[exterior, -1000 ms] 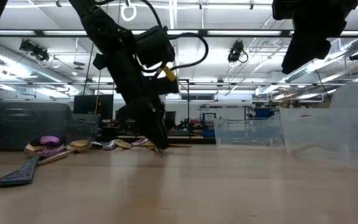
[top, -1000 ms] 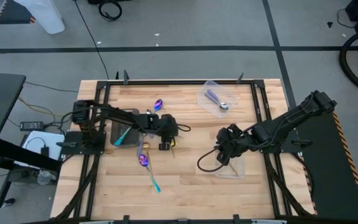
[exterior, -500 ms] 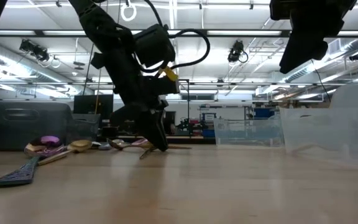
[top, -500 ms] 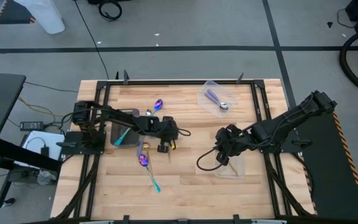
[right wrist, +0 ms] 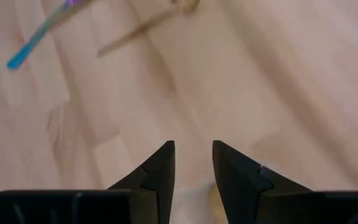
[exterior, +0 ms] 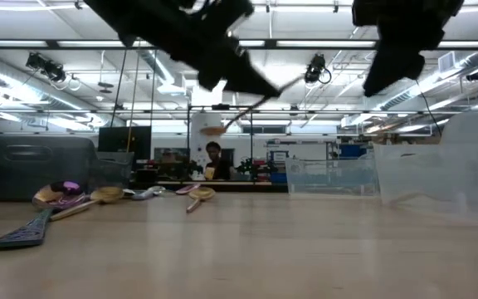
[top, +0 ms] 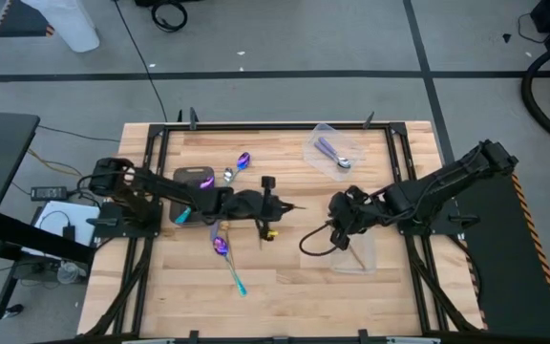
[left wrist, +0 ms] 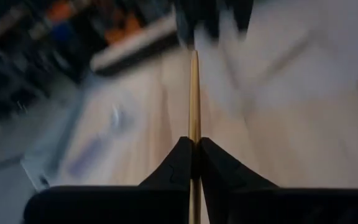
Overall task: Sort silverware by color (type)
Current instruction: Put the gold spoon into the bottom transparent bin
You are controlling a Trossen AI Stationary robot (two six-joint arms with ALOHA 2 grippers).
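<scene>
Spoons are being sorted on a wooden table (top: 285,287), and one gold spoon (left wrist: 194,93) is being gripped by the left gripper (left wrist: 194,149), whose fingers (left wrist: 176,165) are pressed together on its thin handle. In the low view, that gold spoon (exterior: 251,104) is being held up in the air, well clear of the tabletop, slanting with its bowl lower than the handle end. In the high view, the left gripper (top: 273,205) is being held over the middle of the table, with the arm stretched out from the left side. A purple-blue spoon with a teal handle (top: 227,258) is lying just in front of that arm, and another gold spoon (top: 215,229) is lying beside it. A second purple-blue spoon (top: 243,160) is lying farther back, near a dark grey tray (top: 195,175) in which a teal handle (top: 184,210) is partly showing. A silver spoon with a lilac handle (top: 334,153) is being kept in a clear container (top: 337,151) at the back right. The right gripper (top: 340,222) is being held over the right half of the table, next to another clear container (top: 356,256); in its wrist view, its fingers (right wrist: 160,168) are standing a little apart with nothing between them. In the low view, a person (exterior: 213,162) is seen in the room behind the table.
</scene>
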